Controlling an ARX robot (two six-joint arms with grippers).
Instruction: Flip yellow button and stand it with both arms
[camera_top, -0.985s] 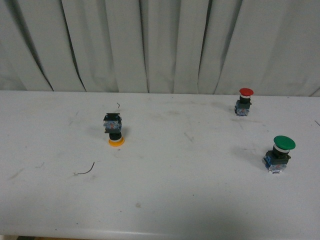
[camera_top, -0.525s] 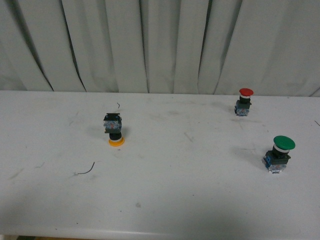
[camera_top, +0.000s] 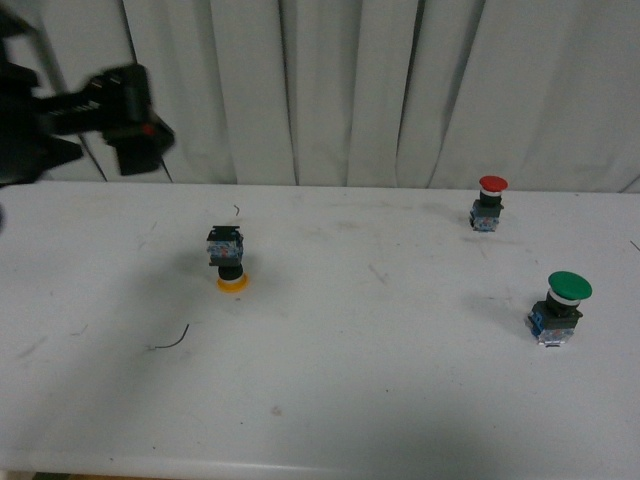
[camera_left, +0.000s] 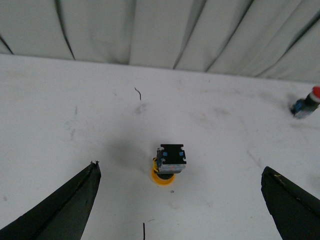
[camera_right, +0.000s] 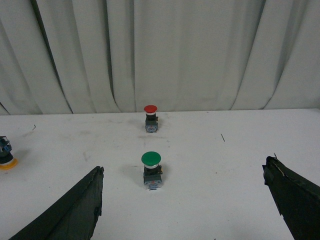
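Note:
The yellow button (camera_top: 228, 262) stands upside down on the white table (camera_top: 380, 400), left of centre, with its yellow cap down and its black-and-blue block on top. In the left wrist view it (camera_left: 169, 162) lies between and ahead of the spread fingers of my left gripper (camera_left: 180, 166), which is open and empty above the table. The left arm (camera_top: 100, 110) shows high at the far left, above and left of the button. My right gripper (camera_right: 183, 164) is open and empty; the yellow button (camera_right: 5, 157) shows at that view's left edge.
A red-capped button (camera_top: 490, 203) stands upright at the back right. A larger green-capped button (camera_top: 560, 305) stands upright near the right edge, ahead of the right gripper's fingers (camera_right: 151, 170). A thin dark wire scrap (camera_top: 170, 340) lies front-left. Grey curtains hang behind the table.
The left arm has come into the front view at the upper left, where no arm showed before. The buttons have not moved.

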